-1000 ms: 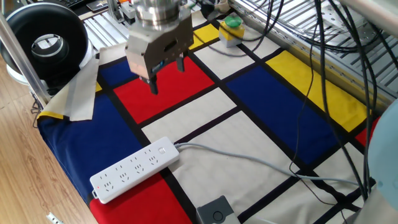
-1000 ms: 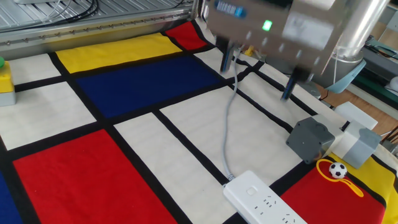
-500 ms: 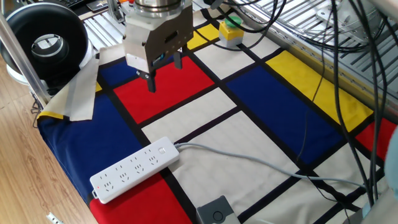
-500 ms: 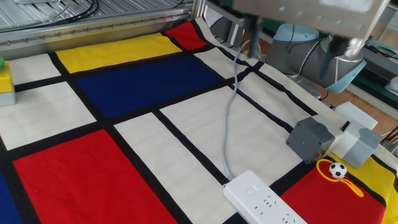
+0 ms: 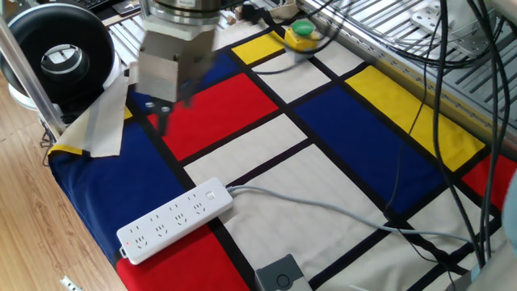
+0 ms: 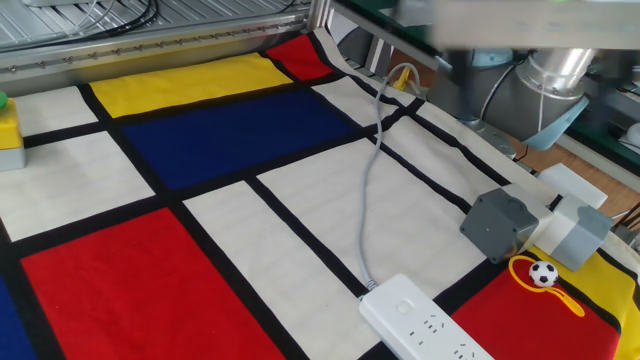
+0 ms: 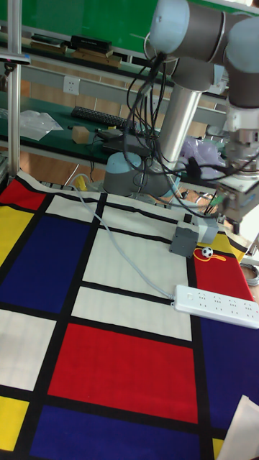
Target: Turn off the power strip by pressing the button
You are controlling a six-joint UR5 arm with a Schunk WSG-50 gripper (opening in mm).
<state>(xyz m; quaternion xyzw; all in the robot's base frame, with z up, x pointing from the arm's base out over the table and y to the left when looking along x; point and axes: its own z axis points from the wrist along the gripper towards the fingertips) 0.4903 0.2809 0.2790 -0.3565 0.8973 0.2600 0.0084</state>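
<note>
A white power strip (image 5: 175, 220) lies flat near the front edge of a tabletop (image 5: 266, 166) covered by a cloth of red, blue, yellow and white blocks with black lines. A pale grey cord (image 5: 323, 208) runs from its right end across the white panels toward a tangle of black cables. The button (image 5: 211, 195) shows only as a faint small square at the cord end of the strip, the same white as the body and hard to make out. In the other fixed view only the cord end of the strip is visible, the rest cut off by the bottom edge; in the tall fixed view the whole bar shows at the right. The claw (image 5: 166, 109) hangs above the blue and red panels behind the strip, well apart from it and touching nothing. It is smeared by motion blur, but its fingers are parted. In the other fixed view the arm is just a blurred streak along the top edge. A grey box (image 6: 500, 222) sits beside the cord, with a small toy football (image 6: 543, 273) just by it. A green round button on a yellow box (image 5: 300, 32) stands at the far side. A black round device (image 5: 58, 56) is partly cut off at the upper left.
</note>
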